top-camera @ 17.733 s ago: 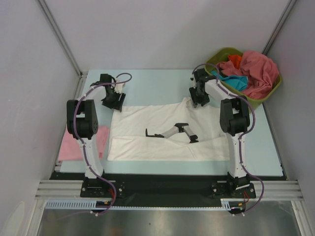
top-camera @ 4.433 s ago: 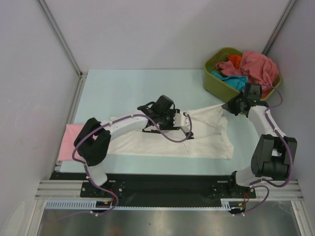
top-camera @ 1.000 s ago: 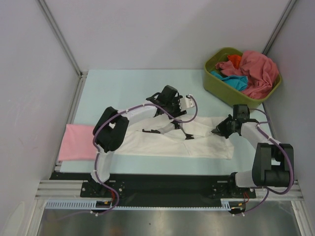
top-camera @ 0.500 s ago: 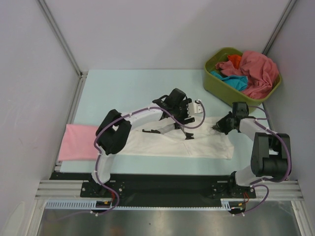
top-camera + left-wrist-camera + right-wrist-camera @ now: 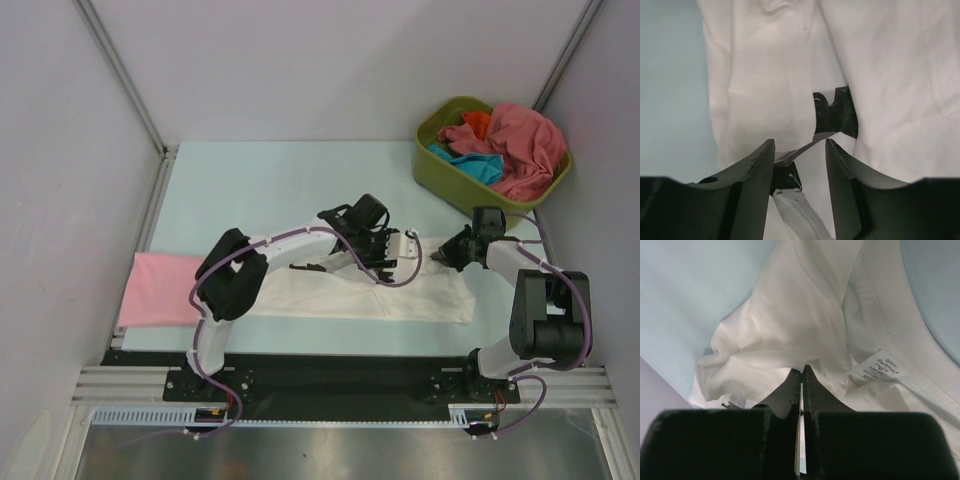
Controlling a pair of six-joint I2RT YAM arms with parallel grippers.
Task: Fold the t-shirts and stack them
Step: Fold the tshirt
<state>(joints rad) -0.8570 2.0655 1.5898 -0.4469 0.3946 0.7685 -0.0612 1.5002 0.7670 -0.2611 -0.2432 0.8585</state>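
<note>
Lying spread across the middle of the top view, the white t-shirt (image 5: 350, 292) is partly hidden by the left arm (image 5: 290, 240), which reaches over it from the lower left and covers most of its dark print (image 5: 318, 268). In the left wrist view that print (image 5: 835, 112) shows as separate black and grey pieces, its shape hard to read. The left gripper (image 5: 800, 145) hovers over the cloth with its fingers spread and nothing between them. At the shirt's upper right corner the right gripper (image 5: 445, 254) has the fabric pinched; in the right wrist view its fingers (image 5: 790, 390) are pressed together with a thin sliver of white cloth caught between them, bunched folds rising beyond. Just right of them lie the ribbed collar and a sewn label (image 5: 876, 367) marked M, its smaller lettering too fine to read. A pink t-shirt (image 5: 155, 290) lies flat at the left edge of the table, apart from the white one. In the upper right stands an olive-green tub (image 5: 436, 170) heaped with a rose-red t-shirt (image 5: 515, 140), a teal t-shirt (image 5: 470, 165) and an orange t-shirt (image 5: 478, 120), each mostly buried. The table (image 5: 280, 170) is pale blue-green, enclosed by plain grey walls (image 5: 320, 60), with a metal rail (image 5: 340, 385) along the bottom.
</note>
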